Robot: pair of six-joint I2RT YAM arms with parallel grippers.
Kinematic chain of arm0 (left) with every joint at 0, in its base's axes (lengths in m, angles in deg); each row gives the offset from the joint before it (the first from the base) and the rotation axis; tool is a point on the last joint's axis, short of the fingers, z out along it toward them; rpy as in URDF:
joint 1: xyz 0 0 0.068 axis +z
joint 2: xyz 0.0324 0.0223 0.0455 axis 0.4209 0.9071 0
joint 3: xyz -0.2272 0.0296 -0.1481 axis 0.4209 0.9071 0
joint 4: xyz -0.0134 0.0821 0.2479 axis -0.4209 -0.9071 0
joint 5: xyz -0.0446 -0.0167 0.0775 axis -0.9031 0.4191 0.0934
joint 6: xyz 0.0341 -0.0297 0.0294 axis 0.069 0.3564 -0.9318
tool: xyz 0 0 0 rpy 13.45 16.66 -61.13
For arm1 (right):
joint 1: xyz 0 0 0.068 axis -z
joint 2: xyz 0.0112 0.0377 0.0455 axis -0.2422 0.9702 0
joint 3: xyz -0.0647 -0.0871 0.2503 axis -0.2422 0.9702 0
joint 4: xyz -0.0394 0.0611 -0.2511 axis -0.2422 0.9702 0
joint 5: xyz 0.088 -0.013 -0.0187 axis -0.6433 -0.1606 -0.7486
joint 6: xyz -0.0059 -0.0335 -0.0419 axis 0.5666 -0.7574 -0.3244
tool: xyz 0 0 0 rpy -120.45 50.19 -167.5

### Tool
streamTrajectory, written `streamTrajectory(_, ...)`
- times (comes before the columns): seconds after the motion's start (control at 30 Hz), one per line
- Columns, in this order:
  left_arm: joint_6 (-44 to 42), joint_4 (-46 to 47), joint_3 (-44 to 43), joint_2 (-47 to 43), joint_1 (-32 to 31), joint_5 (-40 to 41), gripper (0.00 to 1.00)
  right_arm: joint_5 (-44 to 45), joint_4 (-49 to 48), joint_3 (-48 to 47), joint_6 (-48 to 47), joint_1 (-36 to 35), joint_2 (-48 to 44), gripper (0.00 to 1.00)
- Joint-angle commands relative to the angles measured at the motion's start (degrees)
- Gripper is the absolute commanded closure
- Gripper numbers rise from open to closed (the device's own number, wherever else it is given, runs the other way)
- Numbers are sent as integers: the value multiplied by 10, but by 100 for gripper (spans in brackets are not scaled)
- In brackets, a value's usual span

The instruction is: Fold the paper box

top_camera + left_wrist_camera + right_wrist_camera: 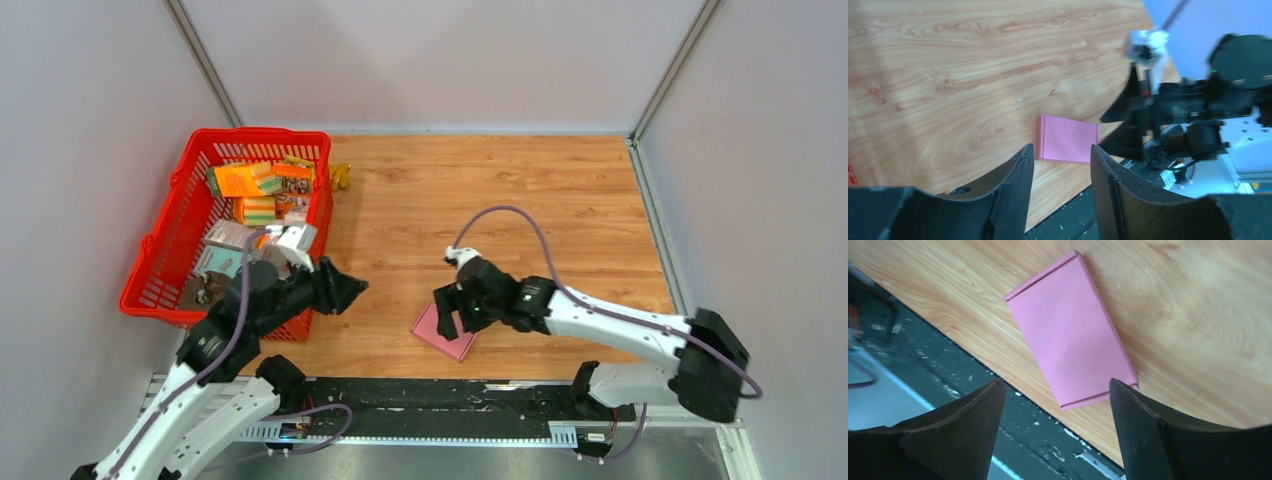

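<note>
From above, the paper box (455, 345) lies flat on the bench (520, 200), well right of the red basket (160, 275) of packages (240, 180); the right fingers (446, 324) partly hide it. Left wrist: left fingers (1015, 175) parted, empty, box beyond. Right wrist: fingers spread wide, box below their gap.

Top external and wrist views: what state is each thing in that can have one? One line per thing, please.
paper box: folded closed, lying flat on the table near its front edge, held by nothing.
left gripper: open, empty, off to the side of the box.
right gripper: open, empty, over the box without gripping it.
red basket: upright on the left, holding printed packages.
</note>
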Motion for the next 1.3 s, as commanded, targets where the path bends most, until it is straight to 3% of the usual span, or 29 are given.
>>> streamTrajectory(0.0, 31, -74, 1, -97, 1, -18, 47, 170, 107, -118, -105, -89, 140, 19)
streamTrajectory(0.17, 41, -127, -11, -167, 1, -41, 47, 297, 190, -214, -120, -170, 272, 20)
streamTrajectory(0.5, 32, -169, -12, -194, 1, -38, 46, 314, 197, -195, -77, -181, 332, 25)
streamTrajectory(0.8, 19, -123, 8, -159, 1, -70, 46, 318, 163, -230, -75, -69, 366, 27)
streamTrajectory(1.27, -7, -75, 40, -165, 1, -125, 45, 351, 188, -387, -175, 197, 504, 27)
